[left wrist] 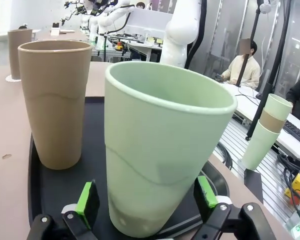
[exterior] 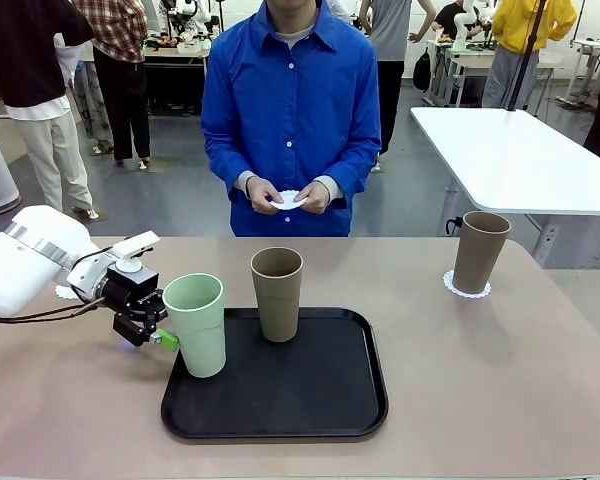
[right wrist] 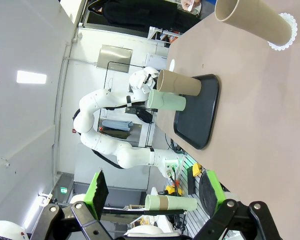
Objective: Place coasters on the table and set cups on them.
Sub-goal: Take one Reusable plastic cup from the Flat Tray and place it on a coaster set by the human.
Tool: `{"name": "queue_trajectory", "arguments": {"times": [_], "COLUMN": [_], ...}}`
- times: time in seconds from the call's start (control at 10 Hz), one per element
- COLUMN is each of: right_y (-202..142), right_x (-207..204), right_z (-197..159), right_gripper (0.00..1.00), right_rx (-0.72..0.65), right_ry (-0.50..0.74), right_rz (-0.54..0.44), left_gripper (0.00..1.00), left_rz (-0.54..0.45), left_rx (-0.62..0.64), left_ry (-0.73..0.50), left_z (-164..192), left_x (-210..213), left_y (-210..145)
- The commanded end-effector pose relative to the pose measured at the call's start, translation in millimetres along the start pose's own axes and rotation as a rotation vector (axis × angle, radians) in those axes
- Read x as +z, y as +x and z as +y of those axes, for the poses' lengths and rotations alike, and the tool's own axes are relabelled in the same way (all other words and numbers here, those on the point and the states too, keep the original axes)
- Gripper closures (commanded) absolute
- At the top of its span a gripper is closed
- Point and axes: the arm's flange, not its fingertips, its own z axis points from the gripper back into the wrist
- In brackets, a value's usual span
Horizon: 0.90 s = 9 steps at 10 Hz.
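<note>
The tan surface (exterior: 500,380) carries a black tray (exterior: 280,410) at its middle, and a person (exterior: 290,100) stands at the far side. By my reading the task is about a third done. One brownish cup (exterior: 480,250) stands upright on its coaster (exterior: 467,291) near the far right. A second brownish cup (exterior: 278,295) stands on the tray, and the mint cup (exterior: 197,325) stands at the tray's left edge. The left gripper (left wrist: 147,197) has its fingers on either side of the mint cup's lower wall. A sliver of tray shows between one pad and the cup, so they look spread rather than clamped. The right gripper (right wrist: 154,187) hangs away from the work, its fingers wide apart with nothing between them. A bare coaster (exterior: 66,293) lies on the surface beyond the left arm, the likely spot for the mint cup. The person holds the last coaster (exterior: 288,200) in both hands, not yet laid down.
</note>
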Motion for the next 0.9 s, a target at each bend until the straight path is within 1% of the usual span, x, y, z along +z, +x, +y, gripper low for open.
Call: {"name": "queue_trajectory", "arguments": {"times": [0.0,0.5,0.8], "right_y": [-2.0,-2.0,-2.0], "right_x": [0.0,0.0,0.0], "right_z": [0.8,0.8,0.8], "right_gripper": [0.0,0.0,0.0], "right_rx": [-0.01,-0.01,-0.01], "right_ry": [0.004,0.004,0.004], "right_rz": [0.004,0.004,0.004], "left_gripper": [0.0,0.0,0.0], "left_rz": [-0.001,0.013,0.02], "left_rx": [0.0,0.005,-0.029], "left_ry": [-0.029,-0.066,-0.101], "left_z": [4.6,9.8,8.4], "left_x": [-5.6,-15.1,-22.3], "left_y": [4.4,2.5,3.5]}}
